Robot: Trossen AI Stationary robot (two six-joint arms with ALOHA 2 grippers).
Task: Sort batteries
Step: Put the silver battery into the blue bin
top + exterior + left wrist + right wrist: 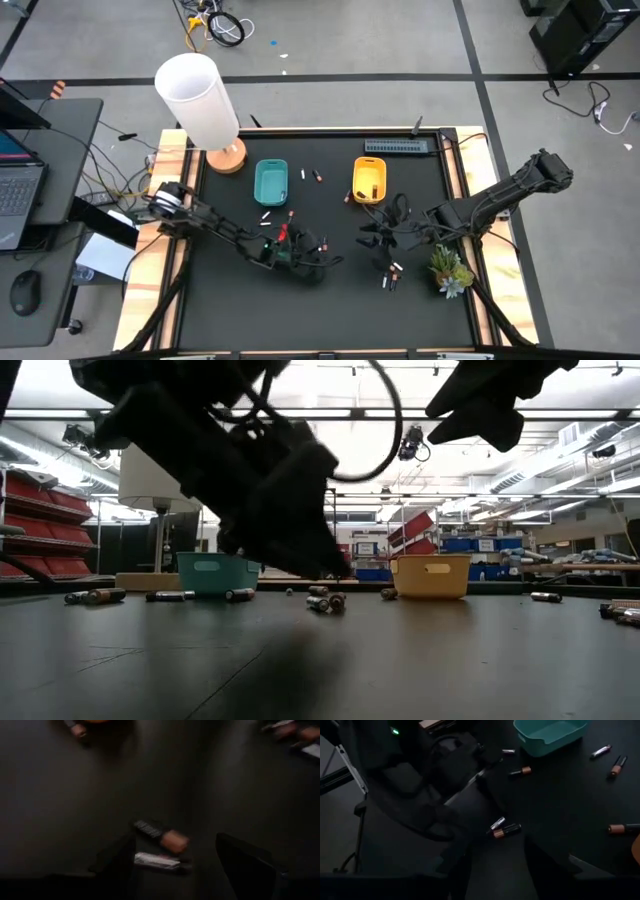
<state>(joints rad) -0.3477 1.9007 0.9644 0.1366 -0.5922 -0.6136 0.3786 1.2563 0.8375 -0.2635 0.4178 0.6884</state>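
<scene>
No brand or writing is legible on any battery. The left gripper (175,862) hangs, fingers apart, over a dark copper-tipped battery (161,831) and a silver battery (156,861) near table centre. The right gripper (385,252) sits at four o'clock; its fingers are apart. More batteries (390,279) lie beside it. The teal tray (271,182) sits at eleven o'clock, the yellow tray (369,178) at one.

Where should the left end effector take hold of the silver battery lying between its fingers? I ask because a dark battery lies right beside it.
Grip the whitish-silver cylindrical battery across its middle, coming straight down. It lies flat on the black table, and the left end effector is open astride it. The dark copper-ended battery sits close alongside, so one finger must slip between them.
</scene>
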